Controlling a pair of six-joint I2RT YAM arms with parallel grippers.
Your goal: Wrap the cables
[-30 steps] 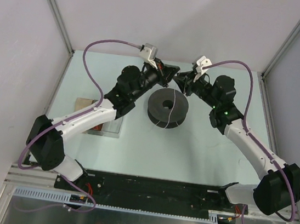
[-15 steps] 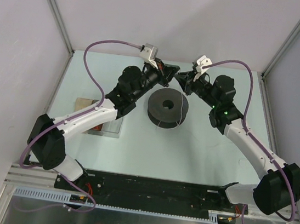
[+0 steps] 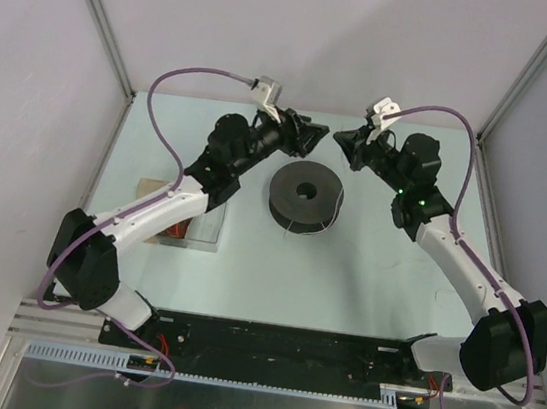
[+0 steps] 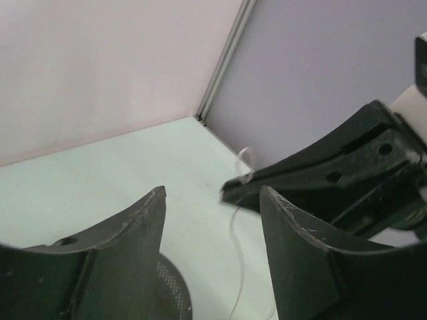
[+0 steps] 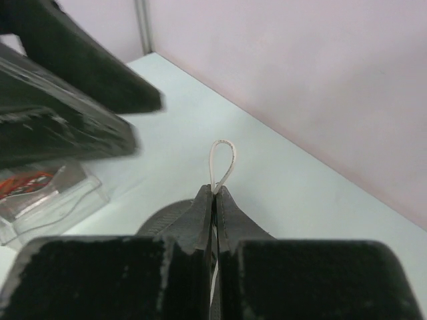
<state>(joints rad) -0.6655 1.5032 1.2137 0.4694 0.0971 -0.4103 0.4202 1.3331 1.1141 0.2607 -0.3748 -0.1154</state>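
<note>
A pale green table (image 3: 345,274) carries a black spool (image 3: 286,188), which lies flat near the middle with its hole facing up. The left arm (image 3: 155,219) reaches from the near edge past the left of the spool, and the right arm (image 3: 458,259) reaches past its right. Both bend inward, so their tips come close together just beyond the spool's far side. A clear box (image 3: 199,230) with something red inside sits on the table to the left of the spool, partly under the left arm.

The left pincer (image 3: 313,135) hangs above the table beyond the spool's far left rim. Its jaws stand well apart, and the left wrist view shows nothing held between them, only a white strand and the right pincer's tip beyond, with the table and the spool's edge below. The right pincer (image 3: 343,138) faces it from beyond the spool's far right rim, tip near tip but not touching. Its jaws are pressed together on the thin white cable (image 5: 223,141), and a small loop of it pokes out past the tips. From that grip a strand hangs down toward the spool, and in the top view a white strand shows along the spool's right side.
</note>
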